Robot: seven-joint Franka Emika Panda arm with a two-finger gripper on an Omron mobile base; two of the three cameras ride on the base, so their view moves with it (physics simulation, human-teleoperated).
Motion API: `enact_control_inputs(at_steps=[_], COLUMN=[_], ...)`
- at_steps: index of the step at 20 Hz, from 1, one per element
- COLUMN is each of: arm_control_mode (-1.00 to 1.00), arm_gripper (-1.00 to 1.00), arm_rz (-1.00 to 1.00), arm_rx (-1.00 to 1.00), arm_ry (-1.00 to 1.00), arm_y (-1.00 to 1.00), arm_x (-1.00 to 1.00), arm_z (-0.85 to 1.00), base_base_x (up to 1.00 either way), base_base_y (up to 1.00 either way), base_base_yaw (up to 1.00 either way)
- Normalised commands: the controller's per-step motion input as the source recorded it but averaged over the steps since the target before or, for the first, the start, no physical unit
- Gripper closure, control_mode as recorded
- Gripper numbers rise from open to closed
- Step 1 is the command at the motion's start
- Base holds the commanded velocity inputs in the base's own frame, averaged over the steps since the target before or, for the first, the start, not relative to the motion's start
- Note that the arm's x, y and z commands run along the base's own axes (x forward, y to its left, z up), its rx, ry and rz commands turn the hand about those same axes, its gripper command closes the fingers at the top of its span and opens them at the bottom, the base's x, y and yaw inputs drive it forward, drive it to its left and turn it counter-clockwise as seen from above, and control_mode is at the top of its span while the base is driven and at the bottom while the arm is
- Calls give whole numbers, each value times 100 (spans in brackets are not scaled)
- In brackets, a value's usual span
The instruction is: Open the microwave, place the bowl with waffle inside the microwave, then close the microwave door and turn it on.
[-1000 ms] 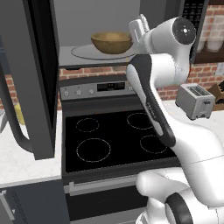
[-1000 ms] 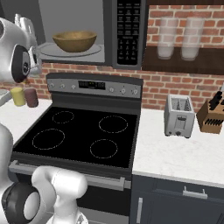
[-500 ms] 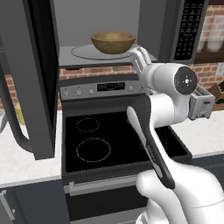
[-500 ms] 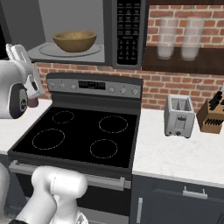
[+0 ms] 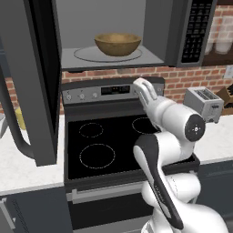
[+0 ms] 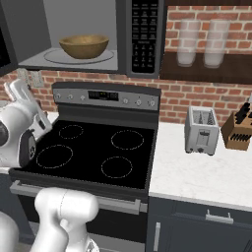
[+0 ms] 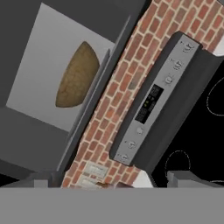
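Observation:
The microwave (image 5: 113, 27) hangs above the stove with its door (image 5: 38, 82) swung wide to the left. The brown wooden bowl (image 5: 117, 43) rests on the glass turntable inside, also seen from the right (image 6: 84, 46) and as a brown curve in the hand view (image 7: 76, 76). The waffle is hidden below the bowl's rim. My gripper (image 5: 143, 85) is open and holds nothing. It hangs below the microwave's opening, well short of the back of the stove and pointing up, at the left edge of the right base view (image 6: 18, 89). Its fingertips (image 7: 189, 177) stand wide apart.
The black stove (image 5: 104, 145) with its control panel (image 7: 153, 100) lies under the microwave. The keypad strip (image 6: 144, 34) is on the microwave's right. A toaster (image 6: 202, 130) and a knife block (image 6: 237, 129) stand on the right counter. A yellow jar (image 5: 20, 119) sits behind the door.
The arm has drawn back and come down from the microwave's opening to stove-panel height. The bowl stays on the turntable, and the door has not moved.

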Motion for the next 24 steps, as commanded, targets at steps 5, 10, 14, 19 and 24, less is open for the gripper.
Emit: enact_control_inputs(at_steps=[5, 10, 14, 19, 24], arm_control_mode=[-100, -100, -100, -100, -100], arm_gripper=[-100, -100, -100, -100, -100], arm_rz=[3, 0, 0, 0, 0], arm_rx=[-3, 0, -2, -2, -1], arm_ry=[-15, -9, 0, 0, -2], arm_y=[47, 75, 68, 23, 2], arm_x=[-2, -14, 0, 41, 52], arm_z=[-33, -1, -5, -13, -30], base_base_x=[0, 0, 0, 0, 0], base_base_y=[0, 0, 0, 0, 0], base_base_yaw=[0, 0, 0, 0, 0])
